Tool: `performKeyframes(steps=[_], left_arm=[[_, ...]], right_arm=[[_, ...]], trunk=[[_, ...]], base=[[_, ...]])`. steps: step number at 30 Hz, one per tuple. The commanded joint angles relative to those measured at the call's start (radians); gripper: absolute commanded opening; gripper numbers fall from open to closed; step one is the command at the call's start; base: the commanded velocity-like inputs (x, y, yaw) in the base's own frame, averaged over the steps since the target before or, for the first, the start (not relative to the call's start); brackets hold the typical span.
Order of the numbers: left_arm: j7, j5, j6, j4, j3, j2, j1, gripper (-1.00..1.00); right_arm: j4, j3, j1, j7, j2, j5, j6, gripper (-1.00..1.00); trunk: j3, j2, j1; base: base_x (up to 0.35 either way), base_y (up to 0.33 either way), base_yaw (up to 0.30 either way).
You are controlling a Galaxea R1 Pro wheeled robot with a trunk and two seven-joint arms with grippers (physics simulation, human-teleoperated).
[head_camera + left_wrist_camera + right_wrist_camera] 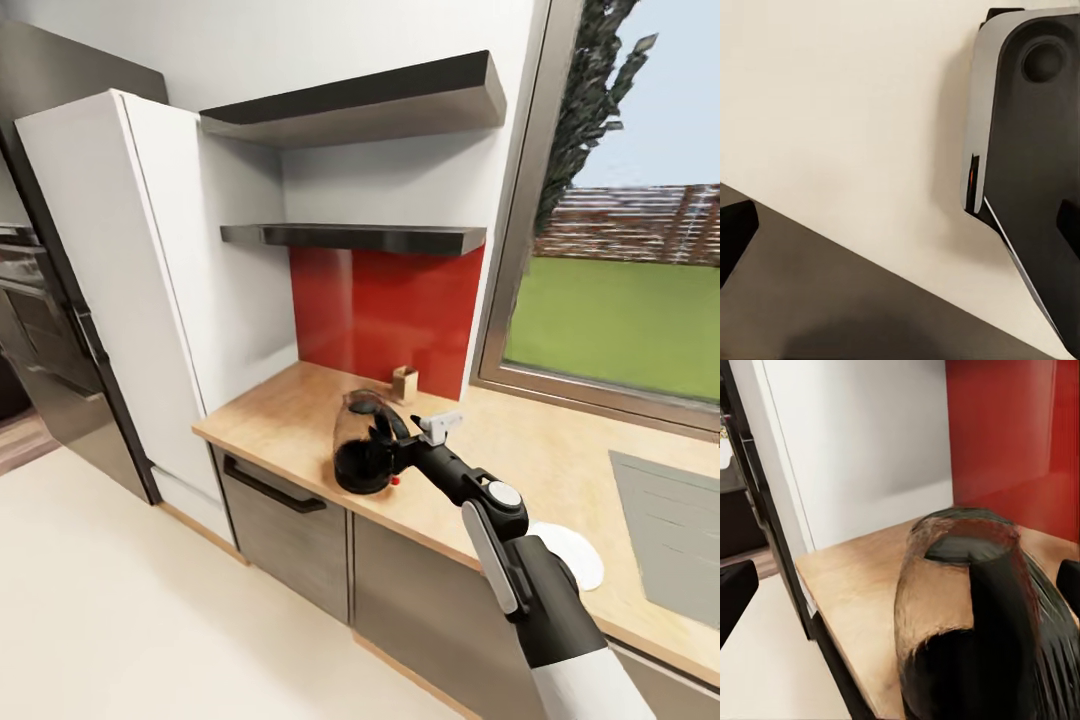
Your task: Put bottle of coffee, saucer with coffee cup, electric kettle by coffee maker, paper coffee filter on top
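The electric kettle (362,440), clear glass with a black base and lid, stands on the kitchen countertop (280,410) near its front edge. My right gripper (393,440) is at the kettle's handle side, and its fingers stand wide apart on either side of the kettle (967,615), so it is open. A white saucer (582,560) lies on the counter, partly hidden behind my right forearm. A small tan folded piece (404,382), apparently the paper coffee filter, leans at the red backsplash. The kitchen shelf (360,237) hangs above, bare on the side I see. My left gripper (900,232) is open over the floor.
A tall white cabinet (120,280) bounds the counter's left end, with a dark oven unit (30,330) beyond it. A second dark shelf (380,100) hangs higher up. The steel sink (675,530) is inset at the right, below a window (620,300). Cream floor (130,600) lies in front.
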State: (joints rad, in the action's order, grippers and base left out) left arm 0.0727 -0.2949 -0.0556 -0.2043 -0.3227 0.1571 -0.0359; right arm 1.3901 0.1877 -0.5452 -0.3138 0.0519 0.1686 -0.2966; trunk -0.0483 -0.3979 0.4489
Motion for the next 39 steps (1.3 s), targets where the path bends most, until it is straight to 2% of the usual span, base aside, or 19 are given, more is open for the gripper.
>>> performKeyframes(steps=[1, 8, 16, 24, 30, 39], left_arm=[[0.008, -0.009, -0.006, -0.004, -0.008, -0.001, -0.001, 1.0], [0.007, -0.009, -0.006, -0.004, -0.009, -0.001, -0.001, 1.0], [0.008, -0.009, -0.007, -0.004, -0.008, -0.002, -0.001, 1.0], [0.007, -0.009, -0.009, -0.003, -0.009, -0.001, -0.001, 1.0], [0.007, -0.009, -0.009, -0.003, -0.009, -0.001, -0.001, 1.0], [0.007, -0.009, -0.009, -0.003, -0.009, -0.001, -0.001, 1.0]], right_arm=[[-0.001, -0.001, -0.001, -0.001, 0.0, 0.009, -0.007, 1.0], [-0.057, 0.001, -0.001, -0.001, 0.0, 0.011, -0.006, 1.0], [-0.066, 0.002, -0.001, -0.001, 0.001, 0.009, -0.005, 1.0], [-0.168, 0.001, -0.001, -0.004, 0.0, 0.012, 0.001, 1.0], [-0.179, -0.004, -0.001, -0.001, -0.023, 0.012, 0.004, 1.0], [-0.182, -0.003, -0.001, -0.001, -0.026, 0.011, 0.004, 1.0]], trunk=[[-0.002, -0.002, 0.001], [-0.002, -0.002, 0.001], [-0.002, -0.002, 0.001], [-0.002, -0.002, 0.001], [-0.002, -0.002, 0.001], [-0.002, -0.002, 0.001]], base=[[0.218, 0.084, -0.203], [0.08, 0.017, -0.272], [0.01, 0.0, -0.017], [0.021, 0.0, 0.0], [0.181, 0.0, 0.0], [0.174, 0.0, 0.0]])
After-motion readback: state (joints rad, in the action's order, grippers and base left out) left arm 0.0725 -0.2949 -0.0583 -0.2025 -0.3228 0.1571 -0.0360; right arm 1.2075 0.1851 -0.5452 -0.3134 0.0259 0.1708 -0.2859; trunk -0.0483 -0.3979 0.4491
